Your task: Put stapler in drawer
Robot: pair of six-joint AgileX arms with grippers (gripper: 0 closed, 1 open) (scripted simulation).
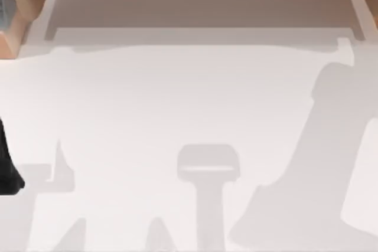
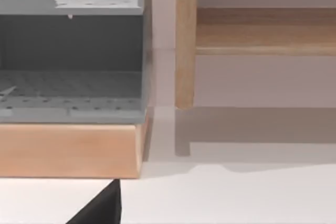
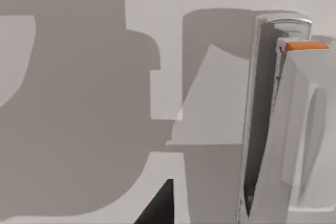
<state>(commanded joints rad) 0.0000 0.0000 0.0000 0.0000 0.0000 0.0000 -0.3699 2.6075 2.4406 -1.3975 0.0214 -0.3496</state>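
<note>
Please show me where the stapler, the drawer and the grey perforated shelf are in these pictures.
stapler [image 3: 281, 129]: right wrist view, on its silver body.
drawer [image 1: 201, 35]: top view, on its pale front wall.
grey perforated shelf [image 2: 68, 85]: left wrist view, on its lower tray.

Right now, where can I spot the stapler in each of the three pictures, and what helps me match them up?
Top view: not in it.
Left wrist view: not in it.
Right wrist view: the stapler runs as a long silver-grey bar with a dark strip from the picture's upper right to its lower edge.
Shared landmark: the white table, also seen in the left wrist view and beside the stapler.
</note>
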